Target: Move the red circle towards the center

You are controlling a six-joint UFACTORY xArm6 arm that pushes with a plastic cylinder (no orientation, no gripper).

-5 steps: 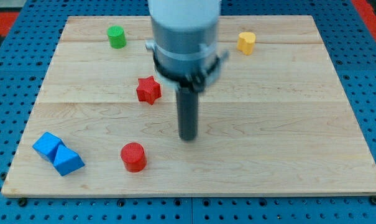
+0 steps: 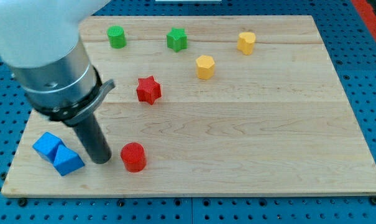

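Red circle (image 2: 133, 156) sits near the view's bottom edge of the wooden board (image 2: 268, 124), left of the middle, and my tip (image 2: 102, 160) stands just beside it on the view's left, with a narrow gap between them that I cannot be sure is closed; the rod carries no pincer, so none can be called apart or together. Just left of my tip lie two blue blocks (image 2: 57, 154), touching each other. Farther up come the red star (image 2: 148, 89), the yellow hexagon (image 2: 204, 66), then the green cylinder (image 2: 117, 37), green star (image 2: 176, 39) and yellow heart-like block (image 2: 246, 42) along the top.
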